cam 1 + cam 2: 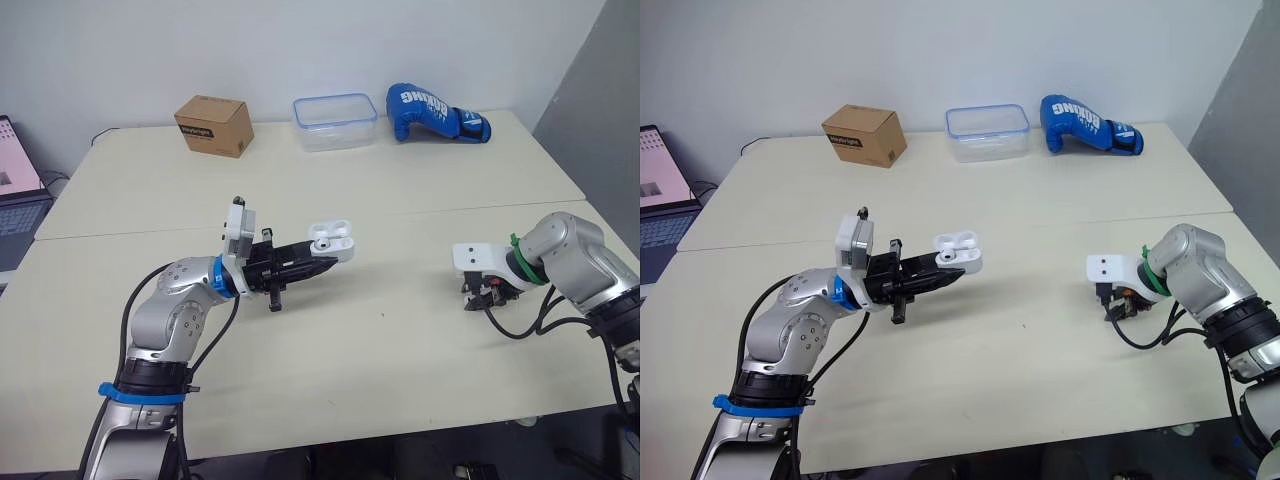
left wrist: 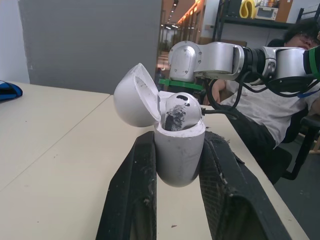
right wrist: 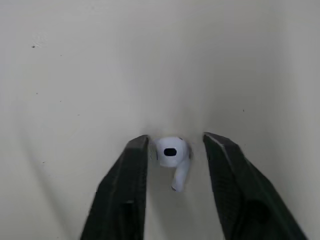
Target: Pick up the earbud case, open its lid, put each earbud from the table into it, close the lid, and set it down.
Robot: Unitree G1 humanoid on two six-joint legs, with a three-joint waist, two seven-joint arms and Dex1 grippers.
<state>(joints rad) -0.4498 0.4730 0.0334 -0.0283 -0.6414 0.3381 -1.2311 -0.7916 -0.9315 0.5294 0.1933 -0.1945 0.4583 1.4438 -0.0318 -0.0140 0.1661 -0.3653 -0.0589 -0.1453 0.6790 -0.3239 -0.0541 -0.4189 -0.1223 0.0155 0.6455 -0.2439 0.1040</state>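
"BOXING" on blue glove [image 1: 435, 112]

Bare middle, clutter along the far edge
The worktop [image 1: 400, 335] lies bare between the left tool [image 1: 325, 258] and the right tool [image 1: 487, 297], which are well apart. 3 things line the far edge: a cardboard box [image 1: 212, 125], a clear tub [image 1: 335, 121], a boxing glove [image 1: 435, 113]. A laptop [image 1: 15, 195] sits beyond the left end.

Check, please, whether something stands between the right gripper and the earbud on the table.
Nothing visible does. The earbud lies on the table, directly between the open fingers of the right gripper, which flank it and are not yet closed on it.
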